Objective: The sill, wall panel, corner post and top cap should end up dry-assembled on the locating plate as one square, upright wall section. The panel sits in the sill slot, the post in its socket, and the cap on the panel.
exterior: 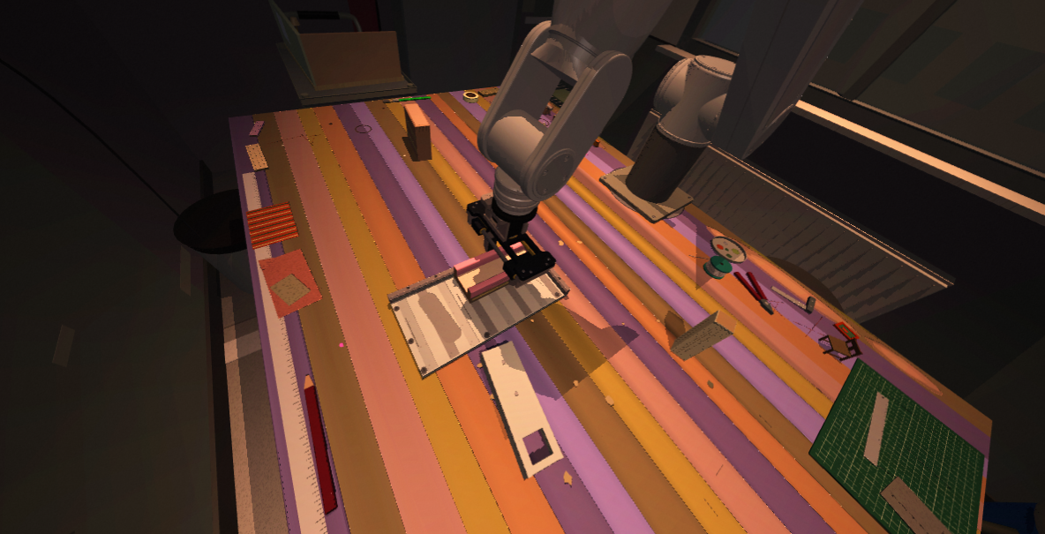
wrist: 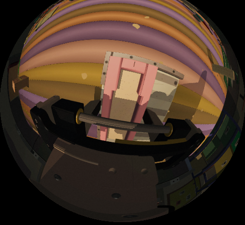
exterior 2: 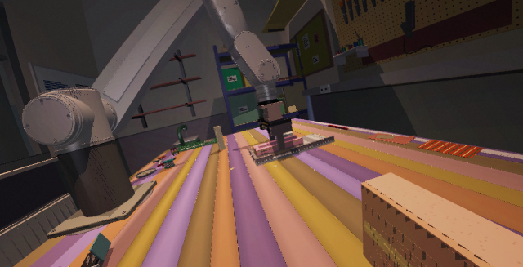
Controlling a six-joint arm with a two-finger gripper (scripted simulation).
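In the middle of the striped bench the grey locating plate (exterior: 468, 312) lies flat, and the pink sill (exterior: 482, 277) rests on its far edge with its slot facing up. The flat cream wall panel (exterior: 520, 405), with a square cut-out, lies on the bench just in front of the plate. The brown block-like corner post (exterior: 418, 132) stands toward the far end of the bench. A small tan cap piece (exterior: 700, 335) lies to the right. My gripper (exterior: 520, 259) is low over the sill's right end, straddling it, closed on both its sides.
A green cutting mat (exterior: 906, 443) with two strips covers the near right corner. Pliers, a tape reel and small tools (exterior: 738, 268) lie along the right edge. A ruler, red pencil (exterior: 320, 443) and sanding sheets (exterior: 289, 282) line the left edge. The robot base (exterior: 658, 180) stands at the far right.
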